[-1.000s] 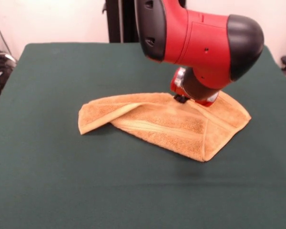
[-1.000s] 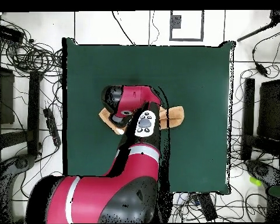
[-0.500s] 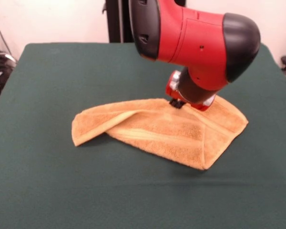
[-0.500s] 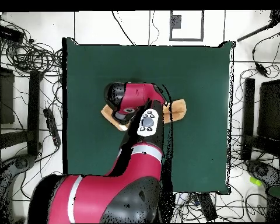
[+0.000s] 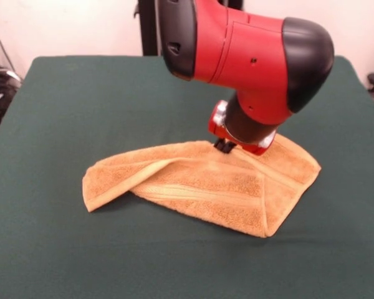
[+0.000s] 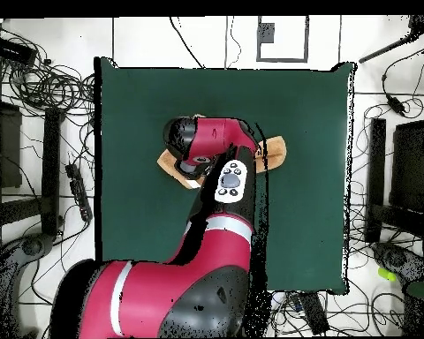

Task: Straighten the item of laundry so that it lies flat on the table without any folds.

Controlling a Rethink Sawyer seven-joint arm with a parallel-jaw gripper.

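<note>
The item of laundry [image 5: 206, 184], an orange-tan towel, lies on the green table [image 5: 75, 93] with its left part folded over in a long flap and a folded band along the right. My gripper [image 5: 224, 146] comes down under the red wrist onto the towel's far edge; its dark tips pinch the cloth there, and the wrist hides most of them. In the overhead view the arm covers the gripper, and only the towel's ends [image 6: 273, 155] stick out on the table [image 6: 304, 229].
The bulky red and black arm [image 5: 243, 56] hangs over the towel's far side. Cables and equipment [image 6: 39, 88] lie on the floor around the table's edges.
The gripper has moved left and toward the front of the table, and the towel has slid along with it; the fold at its left remains.
</note>
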